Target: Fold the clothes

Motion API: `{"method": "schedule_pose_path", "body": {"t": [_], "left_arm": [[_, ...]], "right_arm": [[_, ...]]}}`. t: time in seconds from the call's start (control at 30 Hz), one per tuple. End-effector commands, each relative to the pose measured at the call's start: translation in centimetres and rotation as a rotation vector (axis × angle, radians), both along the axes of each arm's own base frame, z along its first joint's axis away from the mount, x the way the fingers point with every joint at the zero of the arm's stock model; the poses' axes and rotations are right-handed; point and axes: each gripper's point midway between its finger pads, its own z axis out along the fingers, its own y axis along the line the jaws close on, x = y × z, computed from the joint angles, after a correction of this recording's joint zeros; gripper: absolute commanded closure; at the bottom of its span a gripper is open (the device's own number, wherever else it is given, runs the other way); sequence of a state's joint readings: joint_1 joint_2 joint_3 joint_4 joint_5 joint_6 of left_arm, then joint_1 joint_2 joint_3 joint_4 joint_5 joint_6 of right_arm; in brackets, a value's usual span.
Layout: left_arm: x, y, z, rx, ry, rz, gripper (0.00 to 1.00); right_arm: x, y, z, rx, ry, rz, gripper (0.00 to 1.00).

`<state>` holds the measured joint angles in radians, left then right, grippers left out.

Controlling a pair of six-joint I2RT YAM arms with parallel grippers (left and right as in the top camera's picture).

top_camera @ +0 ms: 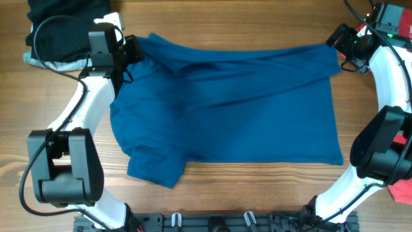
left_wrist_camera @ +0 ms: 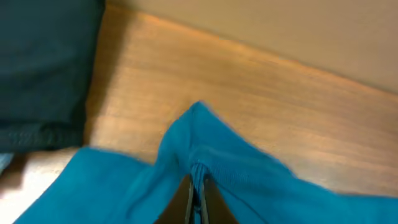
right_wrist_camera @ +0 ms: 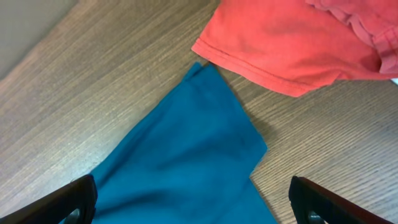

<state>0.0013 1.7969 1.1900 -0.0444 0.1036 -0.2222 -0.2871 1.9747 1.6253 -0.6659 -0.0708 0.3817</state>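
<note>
The deep-blue shirt (top_camera: 225,109) lies spread and wrinkled across the table (top_camera: 257,193), 1 short sleeve (top_camera: 151,171) jutting near left, its far left corner raised in a peak. A red shirt (right_wrist_camera: 298,37) lies just beside its far right corner; a black piece (top_camera: 64,26) overlies a pale-blue piece (top_camera: 38,62) far left.

Wood-grain bench (top_camera: 225,19). Blue shirt (top_camera: 244,109) spread flat across the middle. Black piece (top_camera: 64,38) on a pale piece (top_camera: 55,64) at far-left corner. Red shirt (right_wrist_camera: 292,43) at right edge.
</note>
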Motion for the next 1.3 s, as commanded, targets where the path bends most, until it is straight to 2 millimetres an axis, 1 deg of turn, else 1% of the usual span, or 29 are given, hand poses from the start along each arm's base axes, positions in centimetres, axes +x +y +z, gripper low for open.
{"method": "schedule_pose_path", "body": {"t": [0.0, 0.03, 0.07, 0.1, 0.13, 0.2, 0.23, 0.27, 0.3, 0.33, 0.37, 0.4, 0.47, 0.53, 0.6, 0.63, 0.67, 0.7, 0.73, 0.8, 0.97, 1.0, 1.07, 1.1, 1.27], "left_arm": [[-0.5, 1.9, 0.2, 0.054, 0.025, 0.076, 0.96], [-0.6, 1.9, 0.1, 0.055, 0.031, 0.076, 0.96], [-0.8, 1.9, 0.1, 0.038, 0.038, 0.089, 0.96], [-0.8, 1.9, 0.1, 0.021, 0.041, 0.102, 0.96], [-1.0, 1.9, 0.4, -0.008, 0.042, 0.125, 0.96], [-1.3, 1.9, 0.6, -0.009, 0.048, 0.124, 0.96], [-1.5, 1.9, 0.7, -0.009, 0.055, 0.124, 0.96], [-1.8, 1.7, 0.7, -0.012, 0.066, 0.118, 0.96], [-2.1, 1.6, 0.5, -0.015, 0.080, 0.114, 0.96], [-2.4, 1.6, 0.2, -0.014, 0.098, 0.113, 0.96], [-2.7, 1.6, -0.1, -0.013, 0.113, 0.113, 0.96], [-2.9, 1.6, -0.3, -0.013, 0.127, 0.113, 0.96], [-3.3, 1.6, -0.7, -0.012, 0.147, 0.113, 0.96], [-3.9, 1.6, -1.2, -0.010, 0.181, 0.113, 0.96], [-4.4, 1.6, -1.7, -0.008, 0.211, 0.114, 0.96], [-4.6, 1.6, -1.9, -0.008, 0.222, 0.114, 0.96], [-4.6, 1.6, -1.9, -0.008, 0.224, 0.114, 0.96], [-4.6, 1.6, -1.9, -0.008, 0.224, 0.114, 0.96], [-4.7, 1.6, -1.9, -0.008, 0.224, 0.114, 0.96], [-4.7, 1.6, -2.0, -0.008, 0.225, 0.114, 0.96], [-4.7, 1.6, -2.0, -0.008, 0.225, 0.114, 0.96], [-4.7, 1.6, -2.0, -0.008, 0.225, 0.113, 0.96], [-4.7, 1.6, -2.0, -0.008, 0.226, 0.114, 0.96], [-4.8, 1.6, -2.0, -0.008, 0.229, 0.114, 0.96], [-5.0, 1.6, -2.2, -0.008, 0.242, 0.114, 0.96]], "right_arm": [[-1.0, 0.3, -1.4, 0.025, 0.014, -0.009, 0.01], [-1.0, 0.5, -1.7, 0.034, 0.011, -0.003, 0.00], [-0.7, 1.1, -2.0, 0.063, -0.004, 0.017, 0.00], [-0.5, 1.4, -2.0, 0.078, -0.016, 0.029, 0.01], [0.1, 1.8, -1.6, 0.093, -0.045, 0.045, 0.01], [1.1, 2.1, -0.9, 0.104, -0.097, 0.066, 0.03], [1.8, 2.3, -0.4, 0.109, -0.134, 0.080, 0.05], [3.2, 2.8, 0.3, 0.123, -0.196, 0.103, 0.11], [4.3, 3.3, 0.4, 0.142, -0.238, 0.113, 0.14], [5.1, 3.9, 0.2, 0.144, -0.261, 0.130, 0.15], [5.7, 4.4, -0.3, 0.141, -0.269, 0.142, 0.15], [6.4, 5.1, -1.3, 0.133, -0.269, 0.156, 0.15], [7.8, 6.5, -4.0, 0.121, -0.260, 0.198, 0.14], [8.8, 6.8, -5.9, 0.109, -0.255, 0.211, 0.11], [9.2, 6.3, -7.4, 0.088, -0.233, 0.191, 0.12], [9.3, 5.8, -8.7, 0.070, -0.212, 0.175, 0.11], [9.4, 5.5, -9.6, 0.060, -0.198, 0.166, 0.12], [9.5, 5.4, -10.0, 0.058, -0.194, 0.164, 0.12], [9.5, 5.2, -10.2, 0.045, -0.192, 0.154, 0.12], [9.8, 4.7, -9.9, 0.017, -0.203, 0.153, 0.12], [10.2, 4.5, -9.4, 0.001, -0.225, 0.157, 0.12], [10.1, 4.2, -9.7, -0.012, -0.216, 0.146, 0.15], [9.9, 3.6, -10.5, -0.037, -0.195, 0.123, 0.16], [9.7, 3.4, -11.2, -0.047, -0.180, 0.117, 0.16], [9.1, 3.1, -13.6, -0.089, -0.126, 0.143, 0.17]]}}
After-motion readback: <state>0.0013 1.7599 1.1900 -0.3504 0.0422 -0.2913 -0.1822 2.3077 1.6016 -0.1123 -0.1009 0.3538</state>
